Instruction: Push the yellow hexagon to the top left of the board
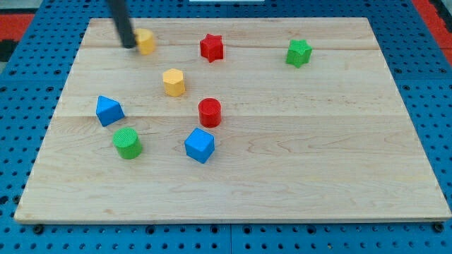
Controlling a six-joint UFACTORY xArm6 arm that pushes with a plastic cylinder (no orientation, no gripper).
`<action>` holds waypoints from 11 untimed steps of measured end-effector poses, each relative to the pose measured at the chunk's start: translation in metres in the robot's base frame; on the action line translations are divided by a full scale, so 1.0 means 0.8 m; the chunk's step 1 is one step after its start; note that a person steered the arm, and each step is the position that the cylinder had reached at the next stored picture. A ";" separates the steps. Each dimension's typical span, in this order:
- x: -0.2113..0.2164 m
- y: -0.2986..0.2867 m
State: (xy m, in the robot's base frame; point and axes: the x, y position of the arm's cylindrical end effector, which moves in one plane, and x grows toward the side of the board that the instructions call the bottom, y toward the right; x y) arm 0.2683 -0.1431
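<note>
A yellow hexagon sits left of the board's centre, in the upper half. A second yellow block, shape unclear, lies near the top left of the board. My tip rests right against that second yellow block's left side, up and to the left of the hexagon. The rod rises from the tip out of the view's top.
A red star and a green star lie along the top. A red cylinder, blue cube, green cylinder and blue block lie below the hexagon. The wooden board sits on a blue pegboard.
</note>
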 end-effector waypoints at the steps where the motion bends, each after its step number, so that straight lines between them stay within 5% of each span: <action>1: 0.035 0.137; 3: 0.163 0.223; 5: 0.113 0.059; 7: 0.158 0.019; 10: 0.021 -0.038; 11: 0.047 -0.040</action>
State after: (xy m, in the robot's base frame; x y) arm 0.3061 -0.1754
